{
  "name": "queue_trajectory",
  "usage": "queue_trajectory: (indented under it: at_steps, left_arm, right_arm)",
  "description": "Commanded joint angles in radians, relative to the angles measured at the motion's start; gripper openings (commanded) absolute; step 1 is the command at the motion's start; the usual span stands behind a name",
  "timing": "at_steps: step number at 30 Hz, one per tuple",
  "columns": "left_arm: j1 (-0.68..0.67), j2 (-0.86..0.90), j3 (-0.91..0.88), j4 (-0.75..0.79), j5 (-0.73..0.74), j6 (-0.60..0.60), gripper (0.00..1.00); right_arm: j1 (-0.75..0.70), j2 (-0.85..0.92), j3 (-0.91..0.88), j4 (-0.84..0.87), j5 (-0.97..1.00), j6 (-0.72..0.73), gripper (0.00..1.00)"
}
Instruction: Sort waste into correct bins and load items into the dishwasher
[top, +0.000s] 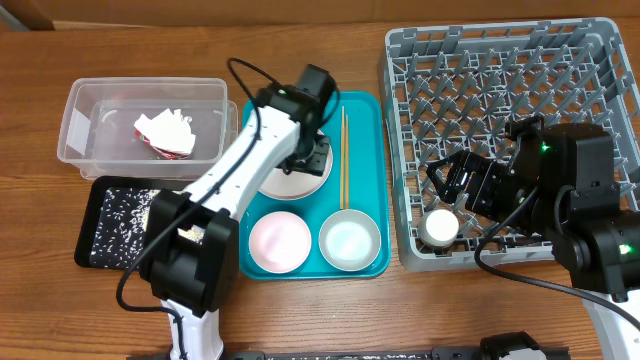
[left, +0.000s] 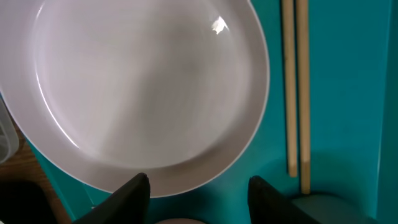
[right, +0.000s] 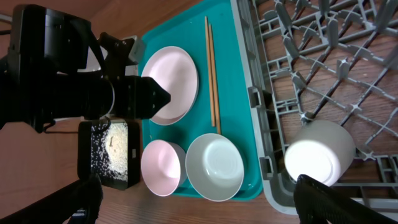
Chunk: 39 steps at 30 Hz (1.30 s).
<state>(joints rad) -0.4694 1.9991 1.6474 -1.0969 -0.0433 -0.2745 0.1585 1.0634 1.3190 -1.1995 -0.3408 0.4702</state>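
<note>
The pale plate (top: 295, 180) (left: 143, 81) lies on the teal tray (top: 370, 180). My left gripper (top: 310, 155) (left: 199, 186) hovers open over its near rim, holding nothing. The chopsticks (top: 344, 160) (left: 296, 87) lie beside the plate. The pink bowl (top: 279, 242) (right: 163, 167) and white bowl (top: 349, 240) (right: 214, 165) stand at the tray's front. The white cup (top: 439, 228) (right: 317, 152) sits in the front left corner of the grey dish rack (top: 500, 80). My right gripper (top: 460, 185) (right: 202, 199) is open and empty high above the rack.
The clear tub (top: 80, 120) at the back left holds crumpled paper scraps (top: 165, 133) with a red bit. The black tray (top: 95, 215) in front of it holds rice grains (top: 120, 220). The left arm stretches over the teal tray's left side.
</note>
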Motion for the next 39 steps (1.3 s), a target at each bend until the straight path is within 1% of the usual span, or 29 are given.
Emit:
queue_trajectory:
  at_steps: [1, 5, 8, 11, 13, 14, 15, 19, 22, 25, 28, 29, 33, 35, 37, 39]
  left_arm:
    - [-0.002, -0.041, 0.011, -0.026, -0.048, -0.071, 0.53]
    - [0.013, -0.133, 0.011, -0.105, -0.059, -0.14, 0.51]
    - [0.02, -0.226, 0.011, -0.152, -0.079, -0.126, 0.5]
    - [0.01, -0.344, 0.011, -0.219, -0.145, -0.114, 0.51]
    - [-0.011, -0.442, 0.011, -0.266, -0.172, -0.114, 0.55]
    - [-0.024, -0.488, 0.011, -0.284, -0.18, -0.114, 0.7]
    - [-0.036, -0.531, 0.011, -0.302, -0.186, -0.114, 1.0]
    - [-0.066, -0.69, 0.011, -0.366, -0.171, -0.115, 1.0]
    - [-0.066, -0.774, 0.011, -0.369, -0.126, -0.114, 1.0]
    - [-0.066, -0.832, 0.011, -0.369, -0.121, -0.114, 1.0]
    - [-0.066, -0.86, 0.011, -0.384, -0.276, -0.114, 1.0]
    - [-0.066, -0.864, 0.011, -0.388, -0.301, -0.114, 1.0]
    - [-0.061, -0.867, 0.01, -0.398, -0.305, -0.113, 1.0]
    - [-0.044, -0.883, 0.009, -0.397, -0.327, -0.073, 1.0]
    - [-0.003, -0.913, -0.012, -0.341, -0.332, -0.064, 1.0]
    - [0.06, -0.967, -0.077, -0.209, -0.289, -0.017, 1.0]
  right_arm:
    - [-0.002, 0.0, 0.011, -0.006, 0.008, -0.007, 1.0]
    - [-0.002, 0.0, 0.011, -0.013, 0.01, -0.006, 1.0]
    - [-0.002, 0.0, 0.011, -0.014, 0.01, -0.006, 1.0]
    - [-0.002, 0.0, 0.011, -0.014, 0.019, -0.006, 1.0]
    - [-0.002, 0.0, 0.011, -0.006, 0.033, -0.002, 1.0]
    - [-0.002, 0.0, 0.011, -0.006, 0.033, -0.002, 1.0]
    - [-0.002, 0.0, 0.011, -0.008, 0.033, -0.002, 1.0]
    - [-0.002, 0.0, 0.011, -0.007, 0.033, -0.002, 1.0]
    - [-0.002, 0.0, 0.011, -0.007, 0.033, -0.002, 1.0]
    - [-0.002, 0.0, 0.011, -0.007, 0.033, -0.002, 1.0]
    - [-0.002, 0.0, 0.011, -0.007, 0.033, -0.002, 1.0]
    - [-0.002, 0.0, 0.011, -0.007, 0.033, -0.002, 1.0]
    - [-0.002, 0.0, 0.011, -0.007, 0.033, -0.002, 1.0]
    - [-0.002, 0.0, 0.011, -0.007, 0.033, -0.002, 1.0]
    - [-0.002, 0.0, 0.011, -0.007, 0.033, -0.002, 1.0]
    - [-0.002, 0.0, 0.011, -0.007, 0.033, -0.002, 1.0]
